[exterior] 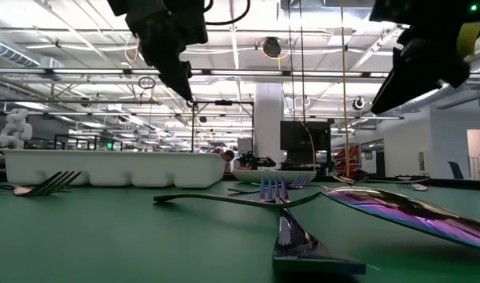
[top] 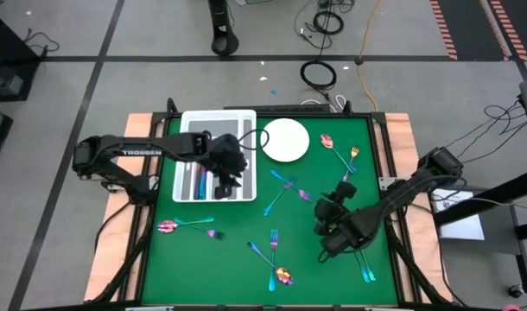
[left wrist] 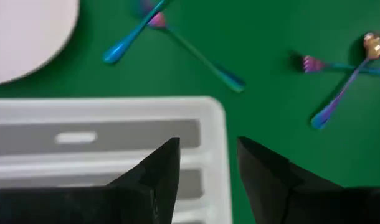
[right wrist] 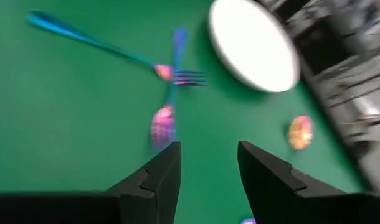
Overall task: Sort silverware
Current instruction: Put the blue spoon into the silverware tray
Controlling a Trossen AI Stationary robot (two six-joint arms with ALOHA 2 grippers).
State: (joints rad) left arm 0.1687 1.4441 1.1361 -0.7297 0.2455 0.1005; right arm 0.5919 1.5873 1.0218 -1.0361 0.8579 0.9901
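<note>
Left wrist view shows the left gripper [left wrist: 209,168] with jaws parted and nothing between them, poised over the tray [left wrist: 215,124] at its edge nearest the open mat. From above, that gripper [top: 229,173] hangs over the tray's [top: 213,118] right-hand slots, which look empty; I judge it has no load and is free to fetch another piece.

The right gripper [right wrist: 209,165] is also open and empty, held above bare green mat [right wrist: 84,124]. Ahead of it lie two crossed forks [right wrist: 168,74], with the plate [right wrist: 255,46] beyond and a gold spoon bowl [right wrist: 300,132] off to one side. In the high view it [top: 328,226] sits right of centre, close to that crossed pair [top: 285,190], likely lining up on them.

Most silverware remains loose on the mat: a spoon and fork [top: 190,227] near the left edge, a fork and spoon [top: 276,259] low in the middle, and a spoon and fork [top: 339,151] just right of the plate [top: 285,140]. Sorting looks early.
</note>
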